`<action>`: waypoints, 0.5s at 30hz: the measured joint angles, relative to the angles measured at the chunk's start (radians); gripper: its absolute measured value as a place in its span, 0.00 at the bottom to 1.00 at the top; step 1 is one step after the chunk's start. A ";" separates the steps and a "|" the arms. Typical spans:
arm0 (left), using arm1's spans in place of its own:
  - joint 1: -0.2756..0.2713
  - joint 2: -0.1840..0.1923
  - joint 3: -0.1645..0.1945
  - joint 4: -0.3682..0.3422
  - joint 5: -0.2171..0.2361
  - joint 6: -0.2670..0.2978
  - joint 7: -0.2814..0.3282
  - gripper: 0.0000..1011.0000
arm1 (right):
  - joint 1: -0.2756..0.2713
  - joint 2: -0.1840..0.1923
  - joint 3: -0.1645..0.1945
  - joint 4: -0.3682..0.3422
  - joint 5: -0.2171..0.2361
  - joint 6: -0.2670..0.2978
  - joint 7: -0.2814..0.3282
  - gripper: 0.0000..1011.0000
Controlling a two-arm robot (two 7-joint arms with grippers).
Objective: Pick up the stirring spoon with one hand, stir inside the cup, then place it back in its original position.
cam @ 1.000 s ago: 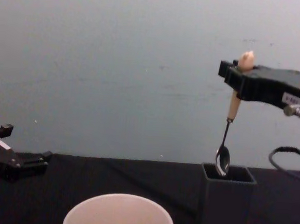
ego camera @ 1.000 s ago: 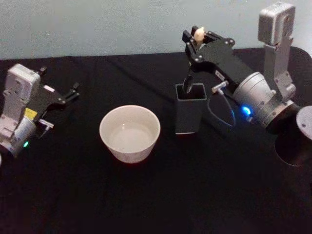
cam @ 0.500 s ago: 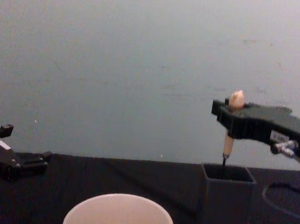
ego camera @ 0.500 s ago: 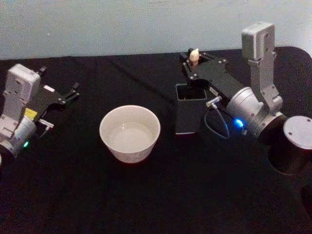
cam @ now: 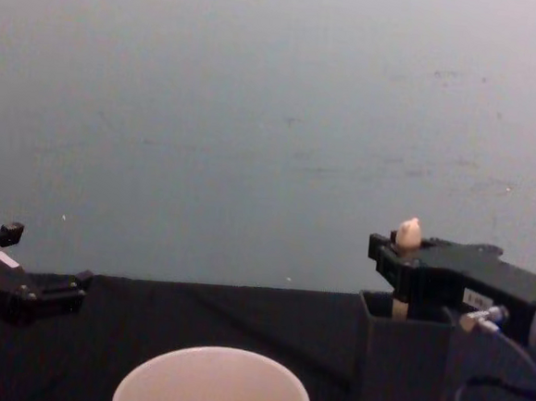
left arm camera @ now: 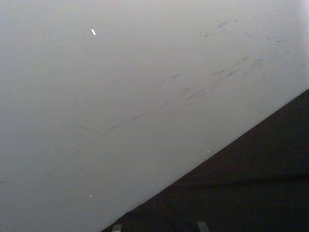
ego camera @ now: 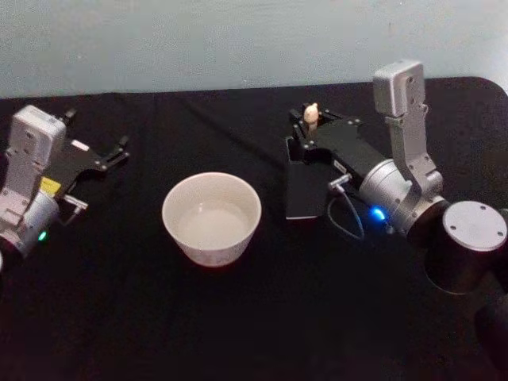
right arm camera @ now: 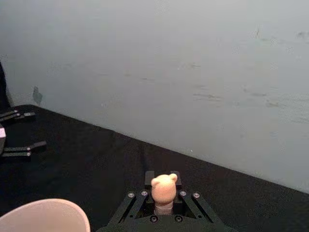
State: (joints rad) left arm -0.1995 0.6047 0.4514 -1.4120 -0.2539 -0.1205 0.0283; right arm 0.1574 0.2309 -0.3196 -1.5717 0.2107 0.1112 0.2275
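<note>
Since 0.5 s ago, right gripper [ego camera: 311, 131] is lower, now at the mouth of the dark grey square-mouthed holder box [ego camera: 302, 194]. It is clamped on the slim spoon [ego camera: 311, 116] below its peach-cream knob. Shaft and bowl are hidden inside the box. The wide cream-white round cup [ego camera: 210, 242] is beside the box on the black bench [ego camera: 238, 317]; contents cannot be told. Left gripper [ego camera: 95, 133] is parked far left, fingers apart, holding nothing.

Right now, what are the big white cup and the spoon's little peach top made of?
The wide round cream-white cup looks like glazed ceramic, maybe smooth plastic: even pale surface, faint sheen, thin rim. The slim spoon's pale peach knobbed handle top looks like matte wood or resin: dull, no shine. Its shaft is hidden.
</note>
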 joint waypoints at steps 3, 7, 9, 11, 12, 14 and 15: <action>0.000 0.000 0.000 0.000 0.000 0.000 0.000 0.99 | 0.003 -0.005 0.000 0.013 -0.009 -0.002 0.001 0.19; 0.000 0.000 0.000 0.000 0.000 0.000 0.000 0.99 | 0.005 -0.011 0.000 0.026 -0.019 -0.002 0.001 0.19; 0.000 0.000 0.000 0.000 0.000 0.000 0.000 0.99 | 0.005 -0.014 0.000 0.031 -0.024 -0.001 0.002 0.19; 0.000 0.000 0.000 0.000 0.000 0.000 0.000 0.99 | 0.005 -0.016 0.000 0.033 -0.026 0.000 0.002 0.19; 0.000 0.000 0.000 0.000 0.000 0.000 0.000 0.99 | 0.005 -0.017 0.000 0.035 -0.030 0.000 0.002 0.19; 0.000 0.000 0.000 0.000 0.000 0.000 0.000 0.99 | 0.005 -0.018 0.001 0.036 -0.033 0.001 0.003 0.19; 0.000 0.000 0.000 0.000 0.000 0.000 0.000 0.99 | 0.005 -0.018 0.001 0.037 -0.035 0.001 0.003 0.19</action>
State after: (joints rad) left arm -0.1995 0.6047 0.4514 -1.4120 -0.2539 -0.1206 0.0283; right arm 0.1627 0.2129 -0.3191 -1.5350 0.1756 0.1119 0.2304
